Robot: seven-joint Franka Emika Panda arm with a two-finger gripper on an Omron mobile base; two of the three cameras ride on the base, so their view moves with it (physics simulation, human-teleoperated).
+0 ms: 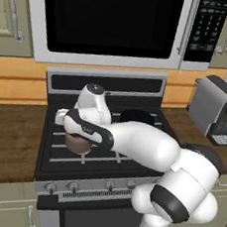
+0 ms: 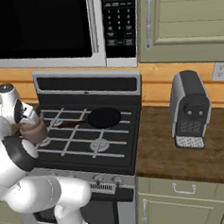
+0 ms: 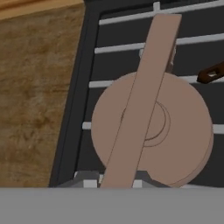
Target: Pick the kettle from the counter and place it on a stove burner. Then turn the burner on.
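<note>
Black stove grates lie beside the counter. The gripper pinches the kettle by its handle above them.

Simulated kitchen — microwave with black door and silver frame hangs above a black range, keypad panel on its right. Pale green upper cabinets with silver handles flank it. Orange-tan backsplash wall runs behind. Grey-and-black coffee machine stands right of the range, wall outlet just behind it. Lower green drawers below — even, flat light.
</note>
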